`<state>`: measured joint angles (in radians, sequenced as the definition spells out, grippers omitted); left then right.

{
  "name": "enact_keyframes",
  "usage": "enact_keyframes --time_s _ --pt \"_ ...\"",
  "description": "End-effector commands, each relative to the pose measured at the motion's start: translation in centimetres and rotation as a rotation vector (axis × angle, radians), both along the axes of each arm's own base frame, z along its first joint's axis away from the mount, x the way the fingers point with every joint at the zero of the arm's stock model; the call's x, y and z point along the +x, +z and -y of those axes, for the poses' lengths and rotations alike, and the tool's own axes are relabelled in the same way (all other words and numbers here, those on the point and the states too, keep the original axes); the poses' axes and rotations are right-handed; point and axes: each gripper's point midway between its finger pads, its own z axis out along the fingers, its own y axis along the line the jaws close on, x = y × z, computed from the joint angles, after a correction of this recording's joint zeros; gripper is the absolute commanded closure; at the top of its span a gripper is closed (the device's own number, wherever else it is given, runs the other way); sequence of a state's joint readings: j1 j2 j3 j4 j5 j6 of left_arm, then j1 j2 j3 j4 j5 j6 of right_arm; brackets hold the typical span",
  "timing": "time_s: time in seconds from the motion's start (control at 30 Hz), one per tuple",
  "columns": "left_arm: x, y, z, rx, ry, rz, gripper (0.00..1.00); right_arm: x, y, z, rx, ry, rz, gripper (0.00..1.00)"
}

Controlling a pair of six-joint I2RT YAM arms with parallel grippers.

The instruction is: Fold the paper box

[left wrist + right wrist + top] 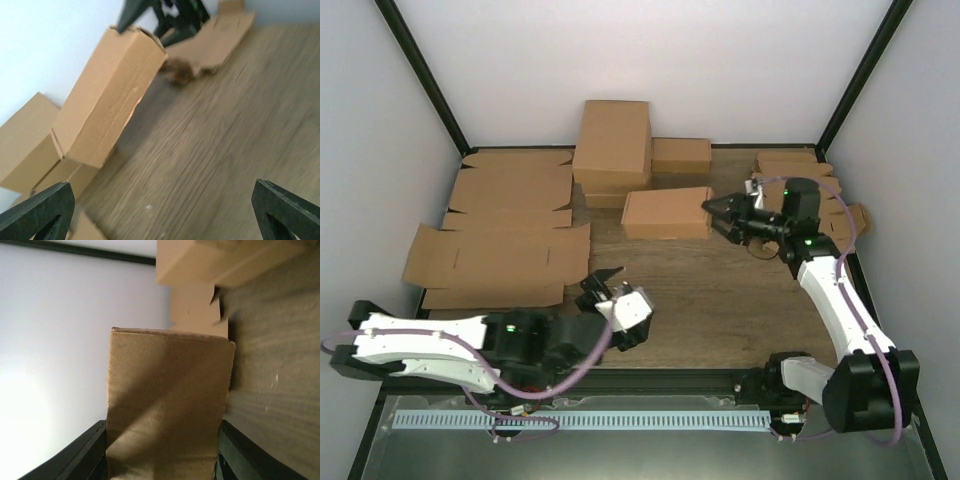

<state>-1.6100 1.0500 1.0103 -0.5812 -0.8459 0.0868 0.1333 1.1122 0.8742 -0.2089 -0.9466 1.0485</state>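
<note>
Overhead, shows the paper box [667, 212] closed up held above the wooden table [720, 290] beside stacked boxes [612, 150], with the left gripper [603, 282] well apart. Left wrist: spread wide, holding nothing, box [105, 95] beyond. Right wrist: right gripper [162, 440] clamps the box's end, one finger each side.

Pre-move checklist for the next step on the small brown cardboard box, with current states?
1. Small brown cardboard box formed, top closed: ok.
2. Right gripper at the box's right end, fingers flanking both sides: ok.
3. Right grip actually clamped: ok.
4. Left gripper open, apart from the box: ok.
5. Room behind the box: not ok, stack of brown cardboard boxes sits close behind.
</note>
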Motion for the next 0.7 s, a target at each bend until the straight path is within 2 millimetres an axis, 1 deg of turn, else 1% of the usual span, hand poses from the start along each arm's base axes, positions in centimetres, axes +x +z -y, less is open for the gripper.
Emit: enact_keyframes --time_s 0.0,0.03,0.07,0.13,0.17,0.23,0.33,0.4,0.43,0.53,0.6,0.67 --pt "-1.6 4.6 -0.5 -0.26 -0.059 -0.162 0.0 2.6 4.4 3.5 0.003 0.03 0.278 0.6" --pt "-1.6 5.3 -1.0 -0.294 -0.054 -0.175 0.0 3.5 5.0 4.5 -0.015 0.011 0.318 0.6" --pt "-1.5 5.9 -1.5 -0.328 -0.048 -0.188 0.0 4.4 5.3 5.7 -0.036 -0.016 0.344 0.59" --pt "-1.3 6.8 -2.8 -0.395 -0.025 -0.209 0.0 6.2 5.6 8.1 -0.069 -0.065 0.385 0.6" --pt "-1.1 7.2 -3.7 -0.43 -0.007 -0.217 0.0 7.0 5.7 9.0 -0.079 -0.078 0.405 0.6" --pt "-0.5 8.0 -5.6 -0.507 0.037 -0.23 0.0 8.7 6.0 10.2 -0.114 -0.096 0.445 0.59" --pt "0.0 9.8 -9.0 -0.664 0.062 -0.256 0.0 12.0 5.4 11.7 -0.186 -0.154 0.457 0.59" --pt "0.3 10.4 -10.9 -0.741 0.075 -0.266 0.0 13.4 5.1 12.3 -0.2 -0.19 0.477 0.59" --pt "0.2 10.5 -11.4 -0.76 0.069 -0.269 0.0 14.2 4.7 12.5 -0.203 -0.203 0.478 0.59" --pt "0.2 10.4 -12.4 -0.762 0.07 -0.275 0.0 16.5 3.7 13.0 -0.186 -0.206 0.472 0.59" --pt "0.2 10.0 -12.2 -0.729 0.074 -0.271 0.0 17.8 2.8 13.1 -0.17 -0.185 0.462 0.59" --pt "0.3 9.3 -11.4 -0.683 0.084 -0.256 0.0 19.1 2.1 13.2 -0.164 -0.172 0.468 0.6"
